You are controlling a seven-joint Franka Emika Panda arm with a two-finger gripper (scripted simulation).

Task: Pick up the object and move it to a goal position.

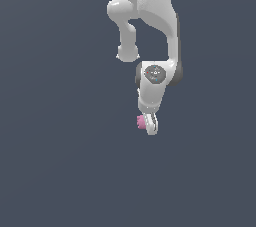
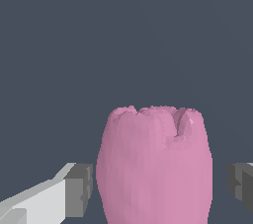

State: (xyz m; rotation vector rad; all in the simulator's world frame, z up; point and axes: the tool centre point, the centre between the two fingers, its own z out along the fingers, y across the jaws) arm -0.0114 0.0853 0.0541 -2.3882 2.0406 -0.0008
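Observation:
The object [image 2: 154,168] is a matte pink lump with a bumpy top. In the wrist view it sits between the two grey finger pads [image 2: 79,189], with a narrow gap of background on each side. My gripper [image 2: 158,188] is open around it and neither pad touches it. In the exterior view the white gripper [image 1: 150,124] points down at the end of the arm. The pink object [image 1: 140,121] shows beside its fingers on the exterior view's left, partly hidden by them.
The white arm [image 1: 155,26] reaches down from the top of the exterior view. A plain dark grey-blue ground [image 1: 60,161] lies all around, with no other objects in view.

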